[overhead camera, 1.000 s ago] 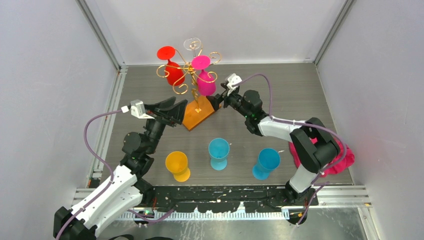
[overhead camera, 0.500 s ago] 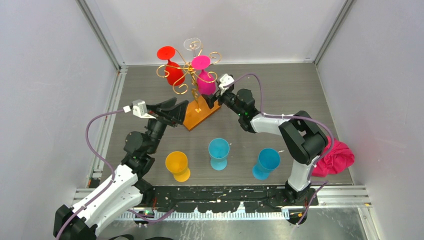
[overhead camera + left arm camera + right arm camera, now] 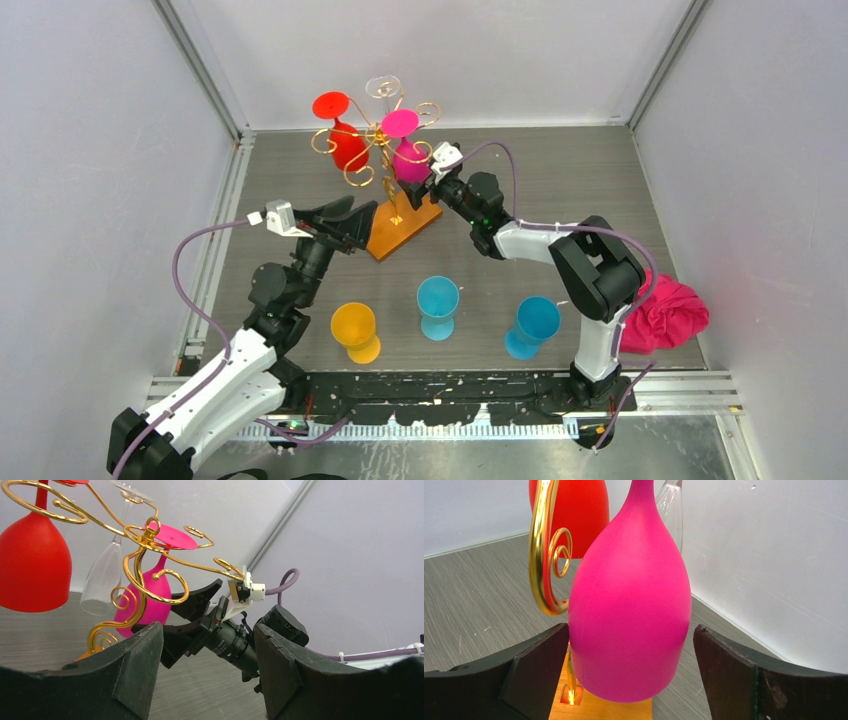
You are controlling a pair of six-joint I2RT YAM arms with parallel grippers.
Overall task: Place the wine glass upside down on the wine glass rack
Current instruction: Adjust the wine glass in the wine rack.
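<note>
1. Smooth magenta wine glass (image 3: 629, 615): hung upside down by its foot from thin gold wire rack with orange wooden base (image 3: 398, 232), rear centre of table.
2. Judged light, stiff, slippery; best gripped across the bowl's widest part.
3. Right claw (image 3: 418, 190) spread wide around the bowl, not touching. Left claw (image 3: 207, 630) parted, empty, just beside the base.
4. Crowded by glossy red glass (image 3: 347, 148), clear stemmed glass (image 3: 385, 88) and curled scrolls. Upright yellow goblet (image 3: 355, 330) well apart, near front.
</note>
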